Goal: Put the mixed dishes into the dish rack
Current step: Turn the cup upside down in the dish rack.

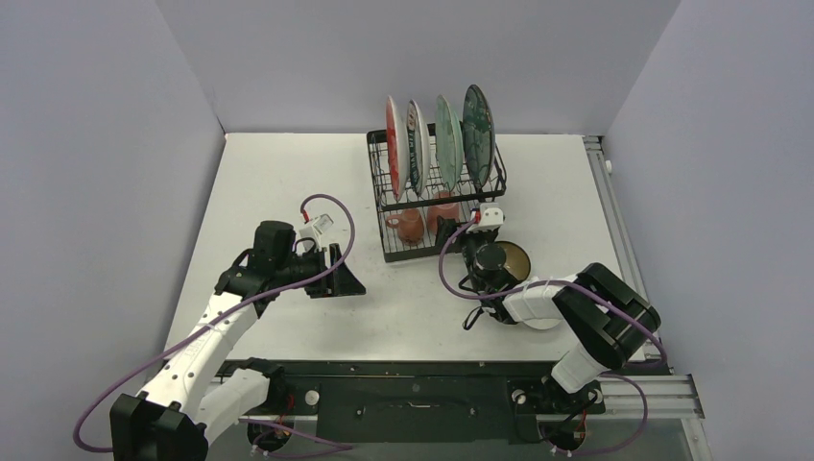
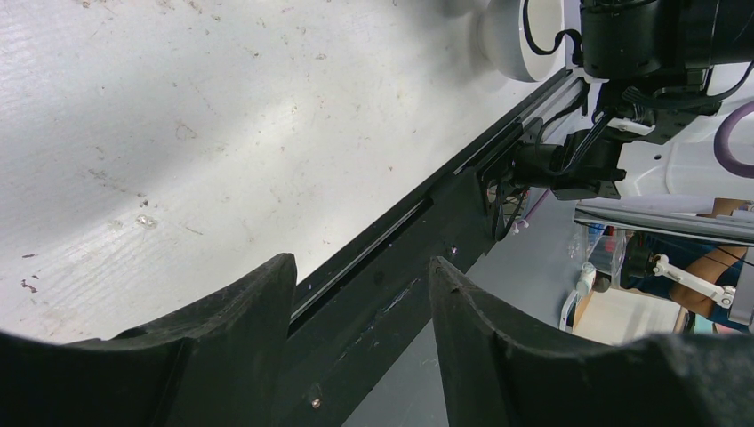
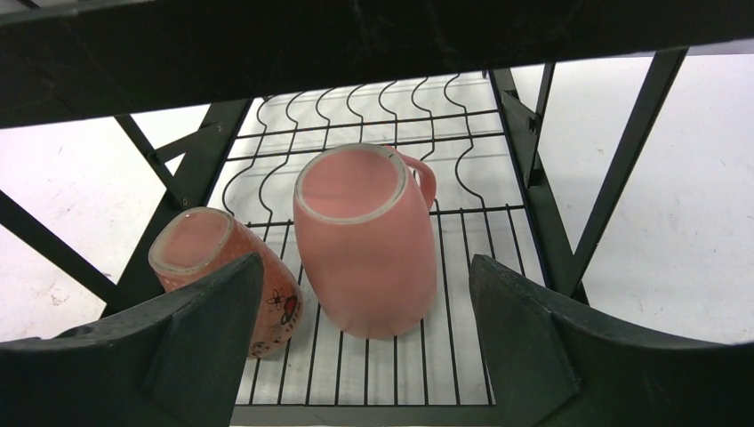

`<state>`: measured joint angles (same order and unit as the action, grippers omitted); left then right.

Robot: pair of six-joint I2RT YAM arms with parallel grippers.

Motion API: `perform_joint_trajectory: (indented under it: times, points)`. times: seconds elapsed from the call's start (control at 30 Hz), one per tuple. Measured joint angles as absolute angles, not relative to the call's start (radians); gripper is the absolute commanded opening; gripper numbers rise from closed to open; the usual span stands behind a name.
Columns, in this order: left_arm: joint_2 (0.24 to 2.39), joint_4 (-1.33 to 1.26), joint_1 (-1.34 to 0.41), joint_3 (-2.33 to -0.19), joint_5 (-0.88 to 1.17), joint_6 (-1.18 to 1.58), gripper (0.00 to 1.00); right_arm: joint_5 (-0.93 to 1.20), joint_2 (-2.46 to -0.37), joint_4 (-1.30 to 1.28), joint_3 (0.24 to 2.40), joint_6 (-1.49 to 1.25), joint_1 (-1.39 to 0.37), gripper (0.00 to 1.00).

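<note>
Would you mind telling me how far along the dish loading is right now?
Done: four plates stand in the dish rack, two mugs sit on its tray. In hand: nothing; left claw and right claw are open and empty. Remaining: brown bowl and small white bowl, on the table.

White scuffed table (image 1: 288,182) carries black wire dish rack (image 1: 381,178) at far centre, brown bowl (image 1: 519,257) just near-right of it, small white bowl (image 1: 542,320) nearer, partly hidden.

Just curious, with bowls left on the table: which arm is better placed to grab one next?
Likely right. The right gripper is open at the rack, the brown bowl beside it; the left gripper hangs open over the table, farther off.
</note>
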<state>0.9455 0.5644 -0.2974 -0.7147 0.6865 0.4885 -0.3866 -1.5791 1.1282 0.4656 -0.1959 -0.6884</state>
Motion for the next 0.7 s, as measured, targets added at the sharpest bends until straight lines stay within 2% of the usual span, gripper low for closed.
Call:
perform_joint_trajectory:
  times: [0.4,0.7]
  points:
    - [0.941,0.564,-0.297,-0.713,0.686,0.488,0.57,-0.389,-1.563,1.113,0.464,-0.200,-0.697,0.80]
    - [0.963,0.565,-0.290,-0.713,0.685,0.488,0.60,-0.376,-1.448,1.059,0.424,-0.227,-0.701,0.80]
